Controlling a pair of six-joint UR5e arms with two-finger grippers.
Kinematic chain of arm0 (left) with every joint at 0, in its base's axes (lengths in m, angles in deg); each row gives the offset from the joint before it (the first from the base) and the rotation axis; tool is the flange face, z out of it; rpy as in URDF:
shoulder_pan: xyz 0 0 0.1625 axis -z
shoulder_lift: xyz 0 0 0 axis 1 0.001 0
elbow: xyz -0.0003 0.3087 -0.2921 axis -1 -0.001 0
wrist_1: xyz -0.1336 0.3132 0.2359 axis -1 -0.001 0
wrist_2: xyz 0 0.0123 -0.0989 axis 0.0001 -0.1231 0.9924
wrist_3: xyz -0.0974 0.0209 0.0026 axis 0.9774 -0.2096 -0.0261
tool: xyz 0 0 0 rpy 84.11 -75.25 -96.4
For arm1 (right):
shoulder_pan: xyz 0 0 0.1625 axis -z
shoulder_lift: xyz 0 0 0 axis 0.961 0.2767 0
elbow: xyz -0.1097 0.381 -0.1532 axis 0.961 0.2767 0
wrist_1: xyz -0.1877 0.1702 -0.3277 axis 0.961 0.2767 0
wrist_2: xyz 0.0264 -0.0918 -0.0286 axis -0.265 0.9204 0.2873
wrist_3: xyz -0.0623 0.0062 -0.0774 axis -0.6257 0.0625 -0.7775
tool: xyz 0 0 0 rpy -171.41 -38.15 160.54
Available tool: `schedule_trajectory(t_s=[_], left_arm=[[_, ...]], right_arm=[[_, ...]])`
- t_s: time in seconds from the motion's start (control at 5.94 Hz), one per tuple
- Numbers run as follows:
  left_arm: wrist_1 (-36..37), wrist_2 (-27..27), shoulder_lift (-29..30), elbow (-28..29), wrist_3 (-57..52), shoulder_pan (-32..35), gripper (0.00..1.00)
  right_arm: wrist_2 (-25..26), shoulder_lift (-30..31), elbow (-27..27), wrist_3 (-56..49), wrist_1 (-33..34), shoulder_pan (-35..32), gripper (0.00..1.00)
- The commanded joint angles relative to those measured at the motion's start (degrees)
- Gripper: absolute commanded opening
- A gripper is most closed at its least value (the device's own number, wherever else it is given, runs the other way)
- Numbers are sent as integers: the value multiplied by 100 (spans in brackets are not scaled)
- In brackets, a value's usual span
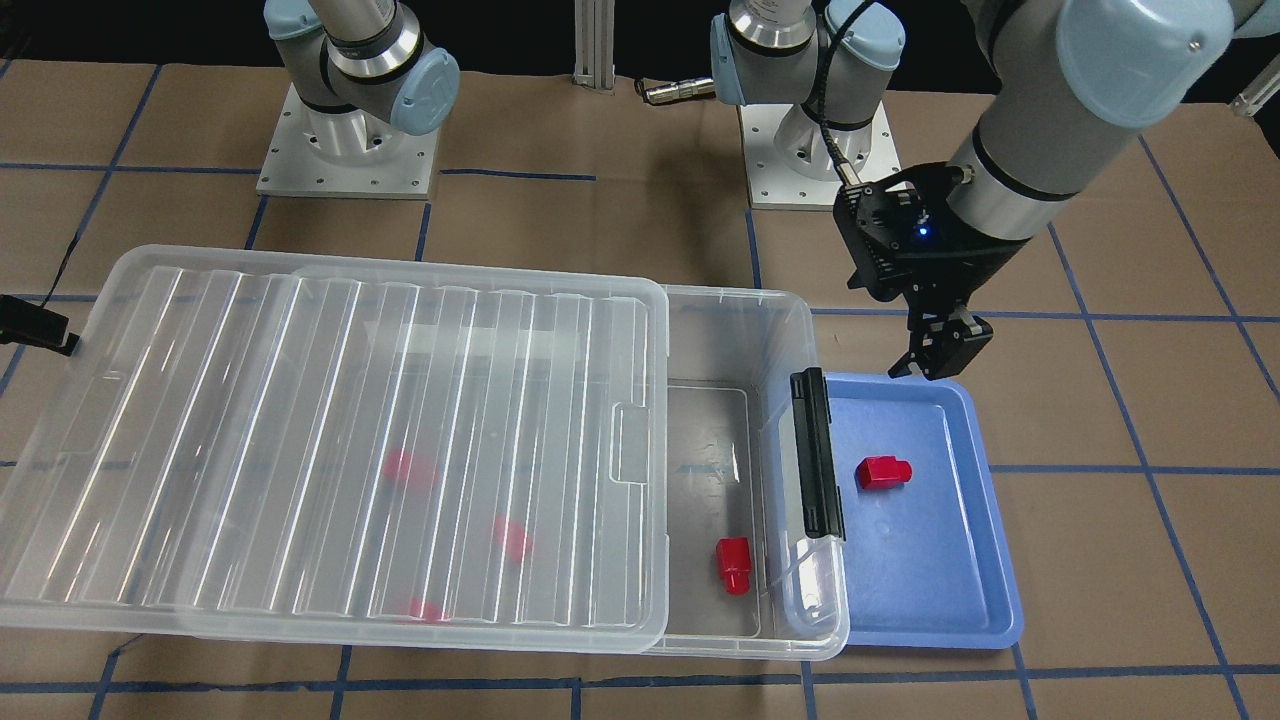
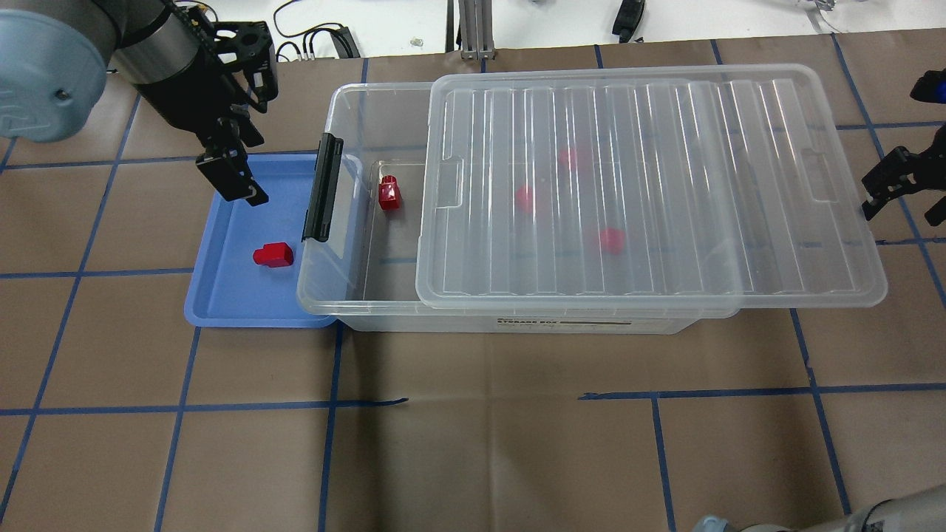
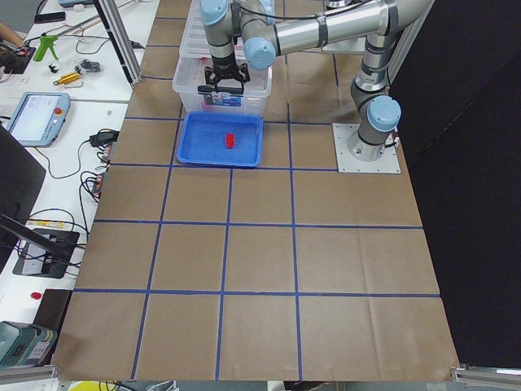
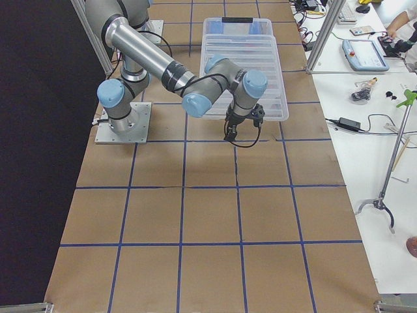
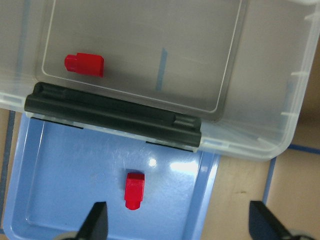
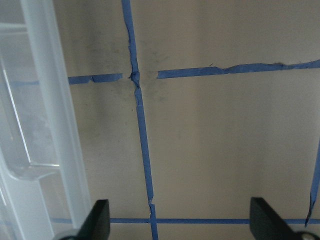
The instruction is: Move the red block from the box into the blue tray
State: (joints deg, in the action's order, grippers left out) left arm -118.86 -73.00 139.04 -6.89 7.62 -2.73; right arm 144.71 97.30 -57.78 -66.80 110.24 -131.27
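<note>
While left gripper [image 1: 925, 368] is hovering above blue tray [image 2: 236, 295], jaws spread and empty, red block [image 2: 273, 255] is lying inside tray, just left of box [image 2: 369, 89]; right gripper [image 2: 902, 199] is hanging over worktop [image 2: 473, 443], jaws spread.

Brown table [image 2: 473, 458], blue tape grid [image 6: 142, 125], teach pendant [image 3: 37, 116]

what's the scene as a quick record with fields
tray: holds red block, lying flat
box: lid slid partway, latch end open
box contents: second block in open end, three red shapes under lid
left tool: open, empty, above tray
right tool: open, empty, over table beside lid
</note>
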Motion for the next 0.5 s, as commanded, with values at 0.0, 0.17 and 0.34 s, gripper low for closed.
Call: schedule_trajectory(t_s=[0.0, 0.17, 0.34], left_arm=[[-24, -34, -193, 43, 1654, 217, 98], [-51, -130, -289, 43, 2567, 217, 98], [-16, -297, -325, 9, 3559, 226, 98]], right_arm=[[-18, 169, -168, 219, 0, -233, 100], [-18, 196, -186, 334, 0, -322, 100], [-175, 196, -230, 344, -9, -357, 100]])
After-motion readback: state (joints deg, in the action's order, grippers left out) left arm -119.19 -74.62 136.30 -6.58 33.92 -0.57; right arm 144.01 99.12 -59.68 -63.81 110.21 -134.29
